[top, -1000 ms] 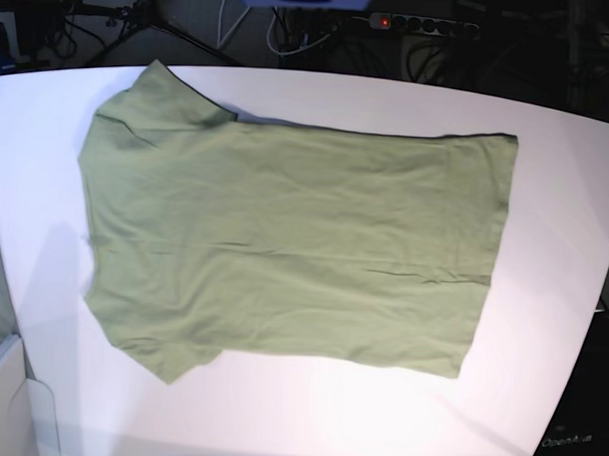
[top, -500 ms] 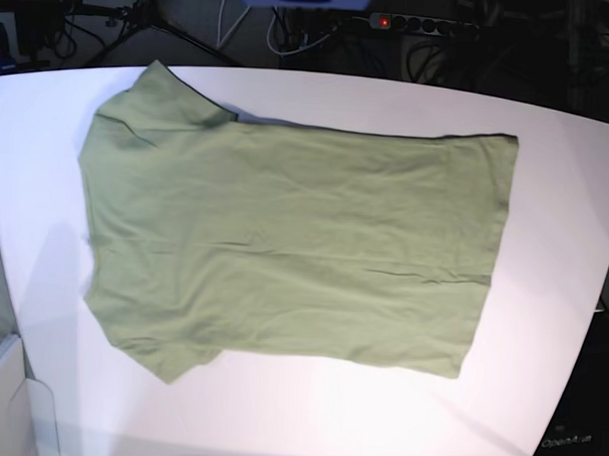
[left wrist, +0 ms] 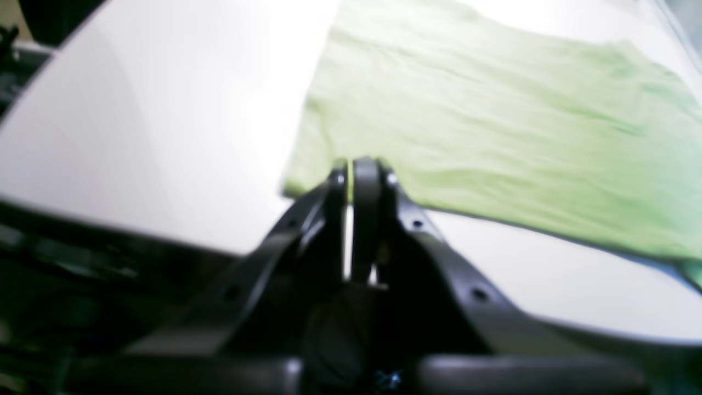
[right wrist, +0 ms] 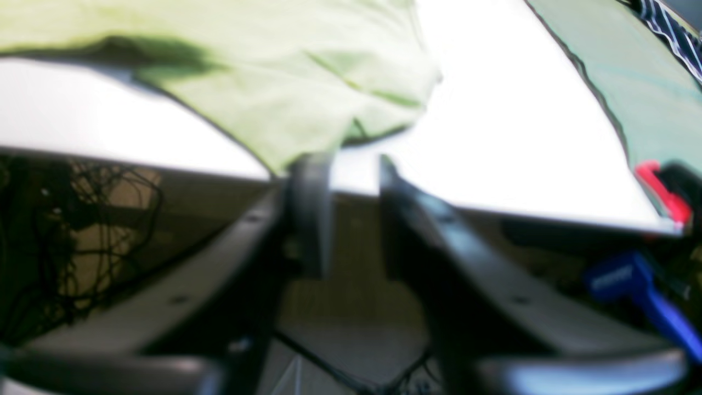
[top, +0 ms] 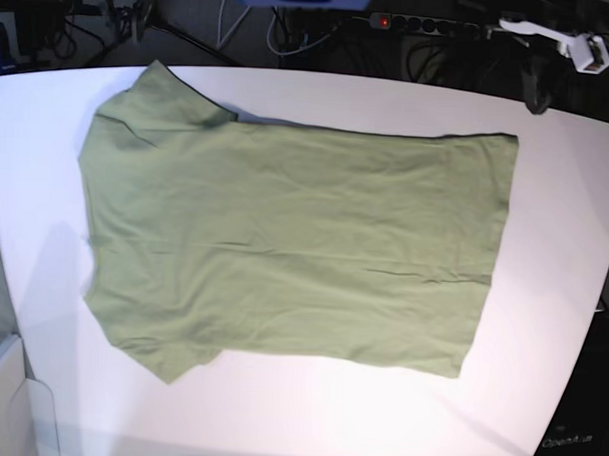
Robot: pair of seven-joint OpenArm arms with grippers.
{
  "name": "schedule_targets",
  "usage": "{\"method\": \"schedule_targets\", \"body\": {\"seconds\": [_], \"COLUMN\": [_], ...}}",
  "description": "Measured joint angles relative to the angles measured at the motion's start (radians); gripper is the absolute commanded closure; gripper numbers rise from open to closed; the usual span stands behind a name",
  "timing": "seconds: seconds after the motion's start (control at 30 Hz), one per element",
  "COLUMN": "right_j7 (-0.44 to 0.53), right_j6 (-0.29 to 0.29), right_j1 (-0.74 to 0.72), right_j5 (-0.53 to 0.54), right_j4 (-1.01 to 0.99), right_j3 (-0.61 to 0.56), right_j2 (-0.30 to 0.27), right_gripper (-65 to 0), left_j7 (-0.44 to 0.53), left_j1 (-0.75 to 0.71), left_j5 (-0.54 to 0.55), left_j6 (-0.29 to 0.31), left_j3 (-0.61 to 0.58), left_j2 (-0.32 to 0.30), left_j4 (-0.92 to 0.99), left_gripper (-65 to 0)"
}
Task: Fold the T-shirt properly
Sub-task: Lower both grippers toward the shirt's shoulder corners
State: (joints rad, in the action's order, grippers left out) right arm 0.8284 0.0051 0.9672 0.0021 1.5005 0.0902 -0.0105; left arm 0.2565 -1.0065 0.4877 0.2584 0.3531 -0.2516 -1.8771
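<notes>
T-shirt (top: 284, 242) lies flat, unfolded, mid-frame on the white tabletop (top: 544, 246); no fold made, all folding remains. Left pincer (left wrist: 356, 170) closed, empty. Right pincer (right wrist: 354, 164) parted, empty, near a sleeve.

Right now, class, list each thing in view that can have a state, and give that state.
T-shirt: spread flat on the table, unfolded, sleeves out, held by neither gripper.
Left gripper: shut, empty, above the table edge near a shirt corner.
Right gripper: open, empty, at the table edge near a sleeve.
Power strip: red switch light on.
</notes>
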Motion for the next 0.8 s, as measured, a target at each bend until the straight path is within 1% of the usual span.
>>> {"method": "schedule_targets", "body": {"seconds": [0.1,0.17,0.23,0.3,0.37,0.43,0.47,0.5,0.53,0.6,0.67,0.8], "right_j7": [-0.114,-0.167,-0.243,-0.296,-0.326,-0.388,-0.408,-0.415,-0.414,-0.427,-0.454,-0.478], "right_j6": [0.0,0.0,0.0,0.003,0.004,0.003,0.018,0.033,0.047,0.065,0.073,0.073], "right_j1": [-0.005,-0.011,-0.033,-0.07,-0.103,-0.117,-0.122,-0.131,-0.141,-0.159,-0.174,-0.183], "right_j5": [0.001,0.005,0.002,0.005,0.005,0.005,0.006,0.018,0.055,0.136,0.187,0.203], "right_j4": [0.097,0.133,0.142,0.142,0.147,0.145,0.142,0.142,0.143,0.144,0.142,0.142], "right_j3": [-0.001,-0.009,-0.022,-0.029,-0.031,-0.031,-0.031,-0.032,-0.034,-0.034,-0.032,-0.03], "right_j2": [0.0,0.0,0.003,0.003,0.003,0.003,0.003,0.003,0.003,0.004,0.003,0.002], "right_gripper": [-34.0,-37.7,-40.6,-42.5,-45.3,-46.6,-46.4,-46.3,-46.3,-46.3,-46.3,-46.1], "left_j7": [-0.132,-0.181,-0.253,-0.327,-0.378,-0.425,-0.446,-0.457,-0.455,-0.463,-0.462,-0.462], "left_j1": [0.054,0.091,0.114,0.137,0.159,0.182,0.194,0.203,0.205,0.205,0.205,0.206], "left_j5": [-0.001,-0.001,-0.007,-0.008,-0.008,-0.007,-0.008,-0.008,-0.008,-0.008,-0.008,-0.008], "left_j6": [-0.003,0.007,0.007,0.002,0.007,0.007,0.006,0.004,0.007,0.007,0.004,0.008], "left_j3": [0.056,0.105,0.157,0.196,0.228,0.256,0.267,0.279,0.288,0.305,0.31,0.309], "left_j2": [0.01,0.044,0.072,0.08,0.08,0.079,0.079,0.079,0.079,0.081,0.08,0.08], "left_j4": [0.003,0.002,-0.003,-0.018,-0.04,-0.051,-0.055,-0.058,-0.062,-0.072,-0.077,-0.096], "left_gripper": [-1.2,-1.2,-1.2,-2.2,-7.0,-13.2,-16.6,-18.9,-21.3,-23.8,-24.4,-24.5]}}
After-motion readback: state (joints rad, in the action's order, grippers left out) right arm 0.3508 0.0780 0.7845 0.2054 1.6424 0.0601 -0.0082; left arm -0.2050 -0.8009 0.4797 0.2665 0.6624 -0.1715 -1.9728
